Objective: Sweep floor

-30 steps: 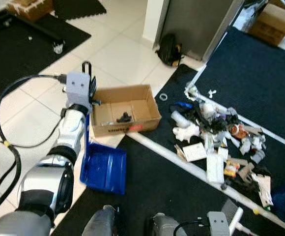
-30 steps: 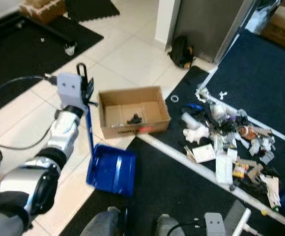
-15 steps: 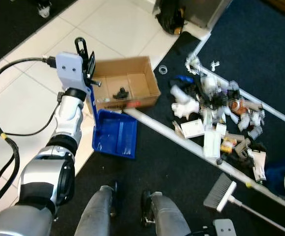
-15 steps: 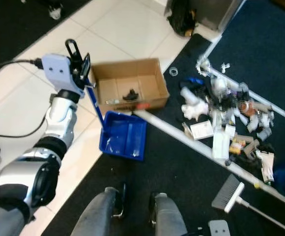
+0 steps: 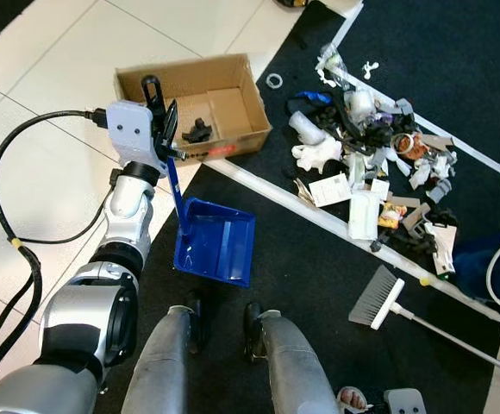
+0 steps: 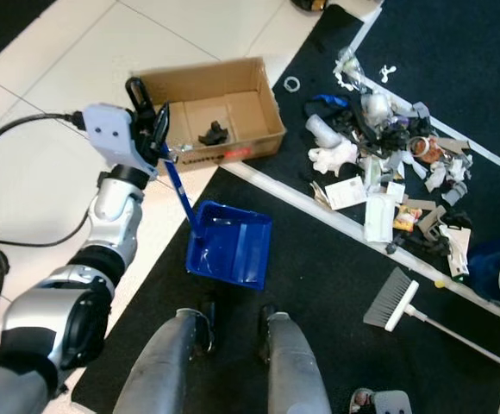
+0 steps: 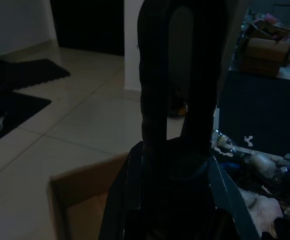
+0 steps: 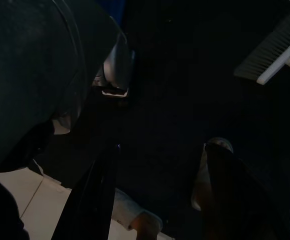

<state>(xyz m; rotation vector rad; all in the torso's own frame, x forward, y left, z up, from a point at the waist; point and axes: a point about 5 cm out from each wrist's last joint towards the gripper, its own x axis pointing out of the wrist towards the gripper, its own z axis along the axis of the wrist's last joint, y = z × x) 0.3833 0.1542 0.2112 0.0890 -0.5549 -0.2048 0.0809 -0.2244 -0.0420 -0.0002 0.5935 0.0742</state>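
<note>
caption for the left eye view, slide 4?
Left gripper holds the blue dustpan on the dark mat beside the cardboard box; broom lies below the trash pile.

I cannot identify the small dark object (image 5: 197, 132) inside the open brown cardboard box (image 5: 233, 79) — too small. The grey-bristled broom (image 5: 377, 298) has its white handle cut off at frame edge.
</note>
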